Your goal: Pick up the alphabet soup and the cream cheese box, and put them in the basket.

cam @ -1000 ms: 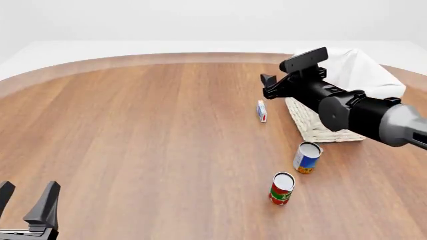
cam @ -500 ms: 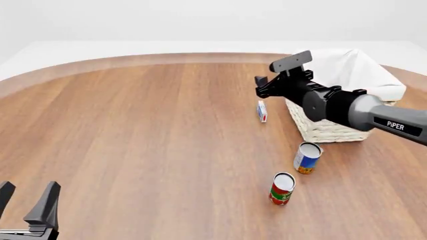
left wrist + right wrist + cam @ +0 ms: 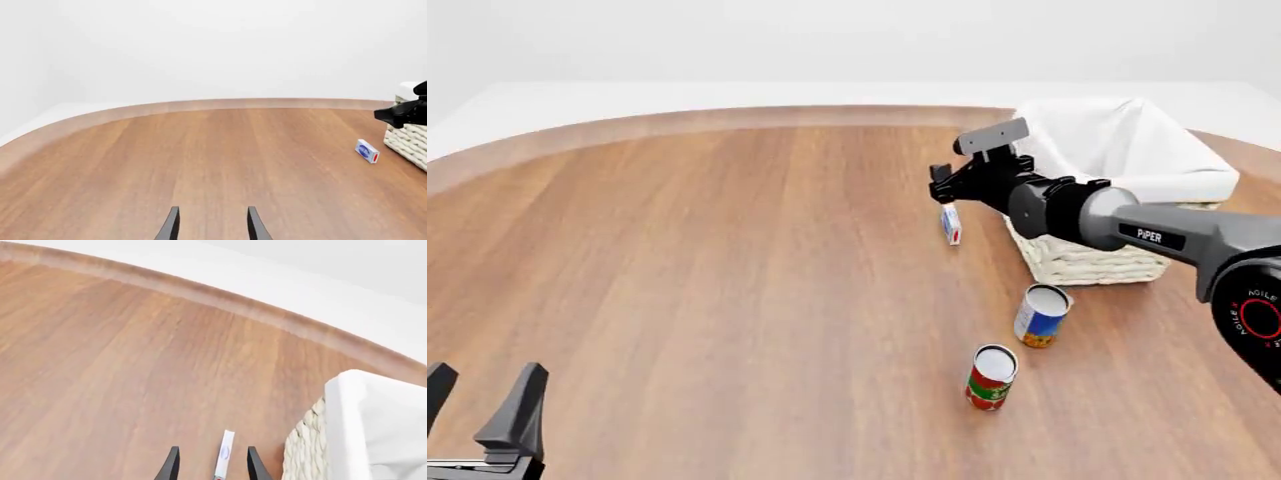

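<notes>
Cream cheese, in its tiny flat white carton with blue print and a red patch (image 3: 950, 224), stands on edge on the brown wooden table (image 3: 694, 260), just beside the near-left corner of the large square cream wicker basket (image 3: 1088, 255) whose white cloth lining folds over the rim. The right gripper (image 3: 941, 180) hangs just above the carton, reaching in from the right across the basket's front-left corner. In the right wrist view its two dark fingers (image 3: 171, 465) stand apart, and the carton (image 3: 224, 455) shows edge-on between them, a little farther out than the tips; the fingers do not touch it. The basket's woven wall (image 3: 307, 445) lies close on one side of the carton in that view.

The small cylindrical can with the blue and white label, orange at the bottom and silver-white on top (image 3: 1041, 315), stands upright on the table nearer the camera than the basket, just off its front edge. A red and green can (image 3: 992, 377) stands upright a little nearer still, close to the blue one but not touching it.

The left gripper (image 3: 481, 405) sits low at the near-left of the table, well apart from everything, its fingers (image 3: 172, 225) spread with nothing between them. From its wrist camera the carton (image 3: 367, 151) shows far off beside the basket's wall (image 3: 408, 142).
</notes>
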